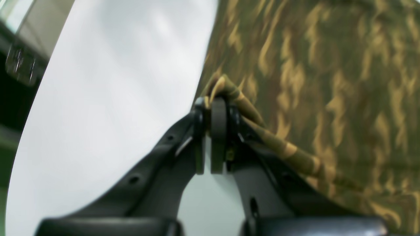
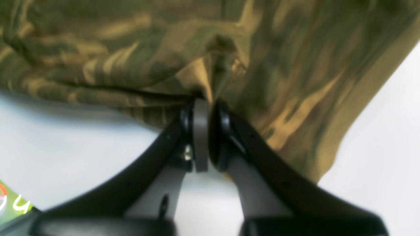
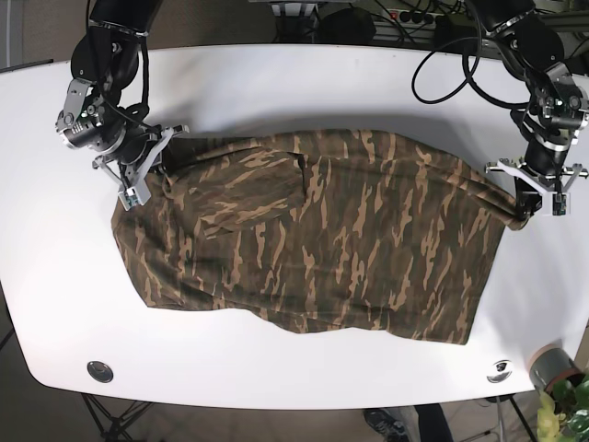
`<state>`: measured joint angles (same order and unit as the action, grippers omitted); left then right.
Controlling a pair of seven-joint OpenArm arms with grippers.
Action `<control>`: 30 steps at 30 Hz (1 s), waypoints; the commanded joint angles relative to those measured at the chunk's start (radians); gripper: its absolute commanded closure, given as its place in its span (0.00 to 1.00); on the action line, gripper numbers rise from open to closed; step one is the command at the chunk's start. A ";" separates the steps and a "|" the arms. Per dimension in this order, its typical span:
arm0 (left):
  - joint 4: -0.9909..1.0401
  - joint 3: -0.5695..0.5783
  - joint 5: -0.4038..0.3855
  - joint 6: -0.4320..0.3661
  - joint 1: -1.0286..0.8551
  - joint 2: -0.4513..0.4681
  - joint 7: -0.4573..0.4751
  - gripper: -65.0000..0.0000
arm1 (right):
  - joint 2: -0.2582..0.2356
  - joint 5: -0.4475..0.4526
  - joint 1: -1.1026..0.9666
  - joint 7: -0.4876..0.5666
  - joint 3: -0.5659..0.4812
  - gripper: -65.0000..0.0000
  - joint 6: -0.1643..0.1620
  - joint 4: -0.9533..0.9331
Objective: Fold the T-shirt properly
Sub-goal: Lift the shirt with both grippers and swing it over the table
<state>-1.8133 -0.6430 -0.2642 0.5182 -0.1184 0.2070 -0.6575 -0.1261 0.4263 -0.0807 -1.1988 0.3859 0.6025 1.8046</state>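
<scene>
A camouflage T-shirt (image 3: 313,239) in green, brown and tan lies spread across the middle of the white table (image 3: 276,83). My left gripper (image 1: 215,106) is shut on a bunched corner of the T-shirt (image 1: 311,82) at its right edge in the base view, where the gripper (image 3: 521,216) pulls the cloth into a point. My right gripper (image 2: 203,106) is shut on a fold of the T-shirt (image 2: 279,65); in the base view that gripper (image 3: 147,184) sits at the shirt's upper left corner. Both pinched corners are slightly raised.
White table shows around the shirt on all sides. Round metal fittings (image 3: 99,371) sit in the table near its front corners. A plant pot (image 3: 552,368) stands off the front right corner. Cables (image 3: 451,74) trail from the arm at the back right.
</scene>
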 commanded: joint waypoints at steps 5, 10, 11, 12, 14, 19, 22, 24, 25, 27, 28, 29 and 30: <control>0.060 0.021 -0.005 -0.007 0.113 0.022 0.021 1.00 | -0.016 -0.011 0.117 0.017 0.002 0.96 -0.006 -0.015; 0.113 0.048 -0.005 -0.007 0.230 0.045 -0.011 1.00 | -0.057 -0.011 0.226 0.017 0.002 0.96 -0.006 -0.084; 0.123 0.059 -0.005 -0.007 0.257 0.052 -0.025 1.00 | -0.063 -0.011 0.252 0.017 0.002 0.96 -0.006 -0.101; 0.131 0.067 -0.005 -0.007 0.282 0.055 -0.032 1.00 | -0.066 -0.011 0.272 0.017 0.002 0.96 -0.006 -0.116; 0.166 0.085 -0.005 -0.007 0.354 0.056 -0.041 1.00 | -0.085 -0.011 0.341 0.017 0.002 0.96 -0.006 -0.170; 0.240 0.144 0.004 -0.007 0.503 0.061 -0.044 1.00 | -0.111 -0.011 0.485 0.017 0.000 0.96 -0.006 -0.280; 0.286 0.187 0.047 -0.007 0.592 0.067 -0.044 1.00 | -0.139 -0.011 0.577 0.017 -0.002 0.96 -0.006 -0.338; 0.320 0.203 0.064 -0.007 0.639 0.067 -0.044 1.00 | -0.152 -0.011 0.634 0.017 -0.002 0.96 -0.006 -0.380; 0.338 0.213 0.070 -0.007 0.669 0.065 -0.044 1.00 | -0.159 -0.011 0.665 0.017 -0.002 0.96 -0.006 -0.400; 0.364 0.222 0.072 -0.007 0.710 0.065 -0.043 1.00 | -0.160 -0.011 0.715 0.017 -0.002 0.96 -0.006 -0.426; 0.378 0.222 0.072 -0.007 0.731 0.067 -0.040 1.00 | -0.162 -0.011 0.738 0.017 -0.002 0.96 -0.006 -0.435; 0.399 0.223 0.072 -0.007 0.758 0.068 -0.038 1.00 | -0.174 -0.013 0.766 0.017 -0.002 0.96 -0.006 -0.447; 0.413 0.223 0.078 -0.007 0.784 0.068 -0.037 1.00 | -0.183 -0.013 0.792 0.017 -0.003 0.96 -0.006 -0.458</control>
<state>-1.4090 -0.4183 -0.1814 0.5186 0.6075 0.2569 -0.7300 -0.2779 0.4007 0.6525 -1.2079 0.3820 0.5957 1.3472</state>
